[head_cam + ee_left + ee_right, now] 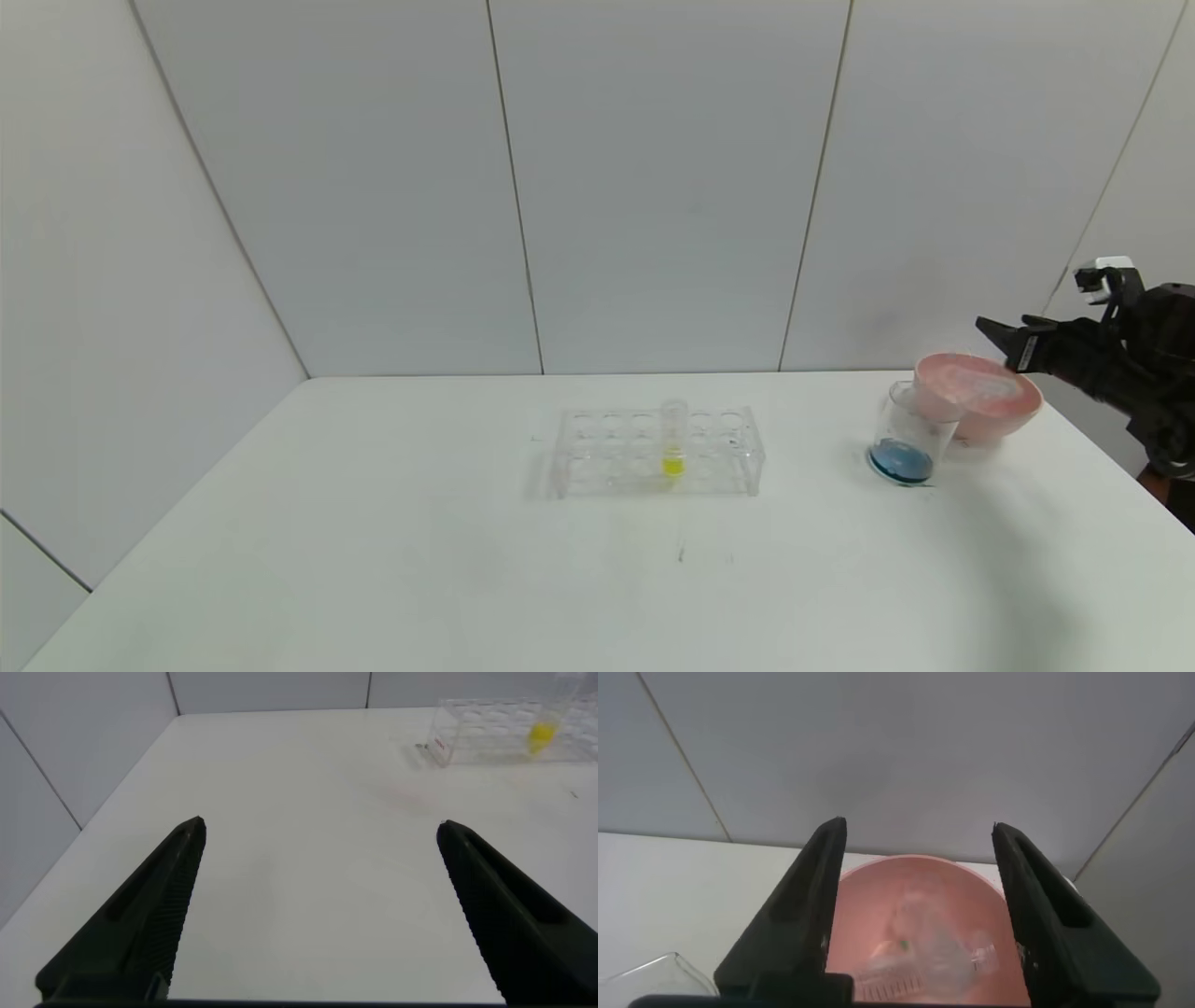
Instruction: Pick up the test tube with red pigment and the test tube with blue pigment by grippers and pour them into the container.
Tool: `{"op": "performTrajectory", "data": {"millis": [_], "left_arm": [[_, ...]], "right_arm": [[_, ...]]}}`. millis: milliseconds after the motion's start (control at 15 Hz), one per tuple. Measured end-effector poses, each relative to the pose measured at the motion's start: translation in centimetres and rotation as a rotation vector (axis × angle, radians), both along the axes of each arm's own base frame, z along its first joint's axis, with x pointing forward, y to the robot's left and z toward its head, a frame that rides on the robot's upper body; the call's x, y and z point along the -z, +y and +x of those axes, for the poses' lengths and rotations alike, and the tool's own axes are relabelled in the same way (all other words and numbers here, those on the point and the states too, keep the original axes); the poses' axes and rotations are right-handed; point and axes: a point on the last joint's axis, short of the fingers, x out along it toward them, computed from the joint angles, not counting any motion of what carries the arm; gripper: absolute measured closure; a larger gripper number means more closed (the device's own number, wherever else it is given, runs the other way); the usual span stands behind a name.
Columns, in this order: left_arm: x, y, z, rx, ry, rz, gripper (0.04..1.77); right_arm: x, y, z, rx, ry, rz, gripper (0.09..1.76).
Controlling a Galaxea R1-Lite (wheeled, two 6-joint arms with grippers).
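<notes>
The container (907,434), a small clear beaker, stands at the right of the table with dark blue liquid in its bottom. Its rim also shows in the right wrist view (649,969). My right gripper (991,329) is open and empty, just above and in front of the pink bowl (990,397). In the right wrist view (920,826) its jaws frame the bowl (878,891), where clear tubes (938,957) lie on their sides. I see no red or blue liquid in them. My left gripper (320,824) is open and empty above bare table at the left, outside the head view.
A clear tube rack (658,450) stands mid-table with a yellow-liquid tube (673,439) upright in it; both also show in the left wrist view (505,730). The pink bowl touches the beaker near the table's right back edge. Grey wall panels stand behind the table.
</notes>
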Motion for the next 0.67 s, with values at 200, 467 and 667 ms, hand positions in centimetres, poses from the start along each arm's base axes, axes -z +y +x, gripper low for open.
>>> {"op": "performTrajectory", "data": {"millis": [200, 467, 667], "left_arm": [[0.0, 0.0, 0.0, 0.0, 0.0, 0.0, 0.05], [0.0, 0.0, 0.0, 0.0, 0.0, 0.0, 0.05], [0.0, 0.0, 0.0, 0.0, 0.0, 0.0, 0.05]], "right_arm": [[-1.9, 1.8, -0.8, -0.026, 0.012, 0.049, 0.53], [-4.8, 7.2, -3.5, -0.082, -0.006, 0.077, 0.37], [-6.4, 10.6, -6.9, -0.15, -0.019, 0.085, 0.3]]}}
